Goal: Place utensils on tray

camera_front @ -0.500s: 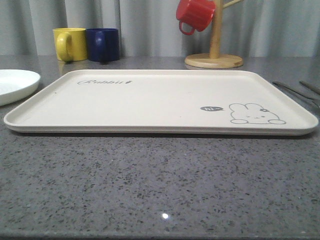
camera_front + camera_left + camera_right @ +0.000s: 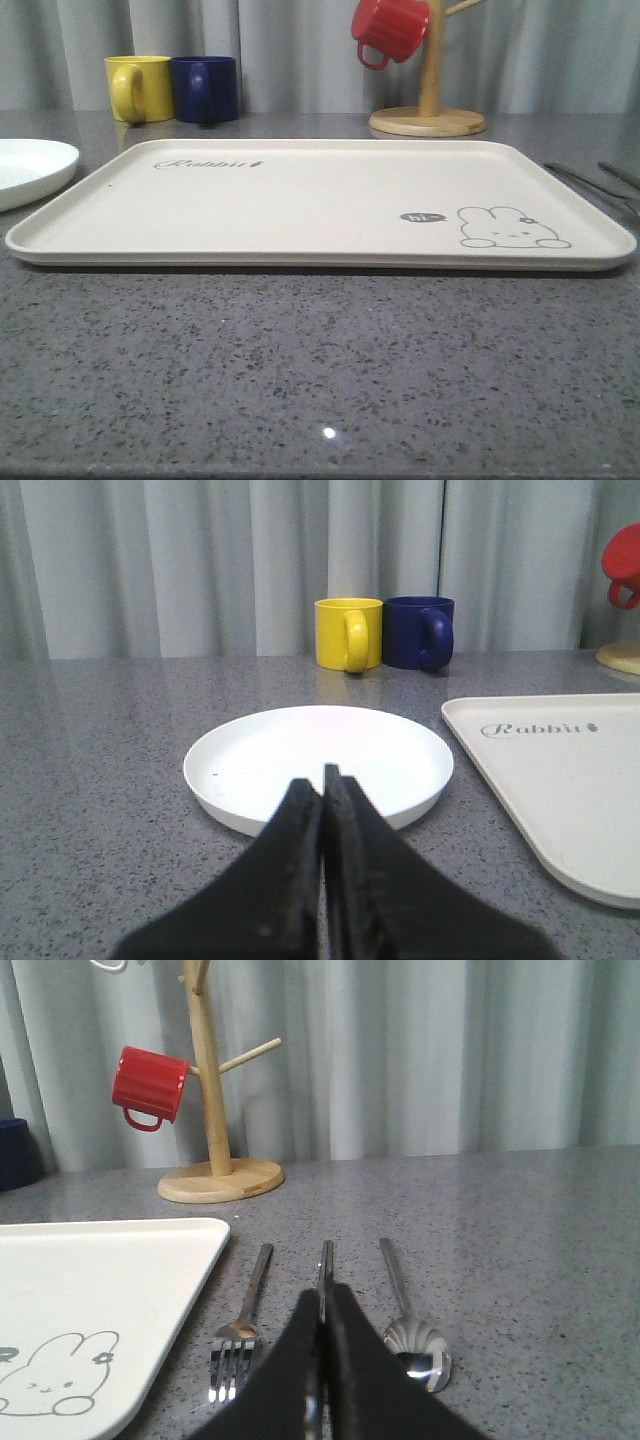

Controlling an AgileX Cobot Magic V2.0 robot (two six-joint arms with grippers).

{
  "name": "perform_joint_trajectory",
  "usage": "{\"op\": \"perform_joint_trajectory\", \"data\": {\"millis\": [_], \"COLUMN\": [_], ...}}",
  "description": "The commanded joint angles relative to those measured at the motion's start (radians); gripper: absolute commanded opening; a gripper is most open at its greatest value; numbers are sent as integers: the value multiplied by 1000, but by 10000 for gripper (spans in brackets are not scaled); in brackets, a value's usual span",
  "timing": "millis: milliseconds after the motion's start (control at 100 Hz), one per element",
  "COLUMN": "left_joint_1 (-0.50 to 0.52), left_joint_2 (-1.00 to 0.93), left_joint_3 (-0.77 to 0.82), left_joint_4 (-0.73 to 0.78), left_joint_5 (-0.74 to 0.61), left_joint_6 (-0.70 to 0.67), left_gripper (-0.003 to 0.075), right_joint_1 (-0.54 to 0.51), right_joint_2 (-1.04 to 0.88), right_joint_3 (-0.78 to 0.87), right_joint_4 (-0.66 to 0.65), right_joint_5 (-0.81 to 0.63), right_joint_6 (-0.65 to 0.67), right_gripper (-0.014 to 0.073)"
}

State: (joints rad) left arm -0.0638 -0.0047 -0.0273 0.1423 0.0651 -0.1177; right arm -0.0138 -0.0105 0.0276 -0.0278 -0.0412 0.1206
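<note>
The cream tray (image 2: 320, 200) with the rabbit drawing lies flat in the middle of the table, nothing on it. To its right on the grey table lie the utensils side by side: a fork (image 2: 243, 1330) nearest the tray (image 2: 90, 1280), a knife (image 2: 325, 1265) in the middle, a spoon (image 2: 405, 1310) on the far side. In the front view their handles (image 2: 590, 180) show as thin lines at the right edge. My right gripper (image 2: 323, 1295) is shut, hovering in line with the knife. My left gripper (image 2: 322, 780) is shut before the white plate (image 2: 320, 750), empty.
The round white plate (image 2: 30, 170) sits left of the tray. A yellow mug (image 2: 140, 88) and a blue mug (image 2: 205, 88) stand at the back left. A wooden mug tree (image 2: 428, 120) holding a red mug (image 2: 392, 28) stands at the back right.
</note>
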Motion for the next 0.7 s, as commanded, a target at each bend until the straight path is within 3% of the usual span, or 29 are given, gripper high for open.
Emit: {"op": "perform_joint_trajectory", "data": {"millis": [0, 230, 490, 690], "left_joint_1": [2, 2, 2, 2], "left_joint_2": [1, 182, 486, 694], "left_joint_3": [-100, -380, -734, -877], "left_joint_4": [0, 0, 8, 8], "left_joint_5": [-29, 114, 430, 622], "left_joint_6": [-3, -3, -3, -3], "left_gripper": [-18, -18, -18, -18], "right_joint_1": [-2, -2, -2, -2], "right_joint_2": [-7, -7, -7, -7], "right_joint_3": [-18, -18, -18, -18], "right_joint_4": [0, 0, 0, 0], "right_joint_5": [-85, -85, -85, -85], "right_joint_6": [-7, -7, -7, -7], "right_gripper": [-68, -68, -68, -68]}}
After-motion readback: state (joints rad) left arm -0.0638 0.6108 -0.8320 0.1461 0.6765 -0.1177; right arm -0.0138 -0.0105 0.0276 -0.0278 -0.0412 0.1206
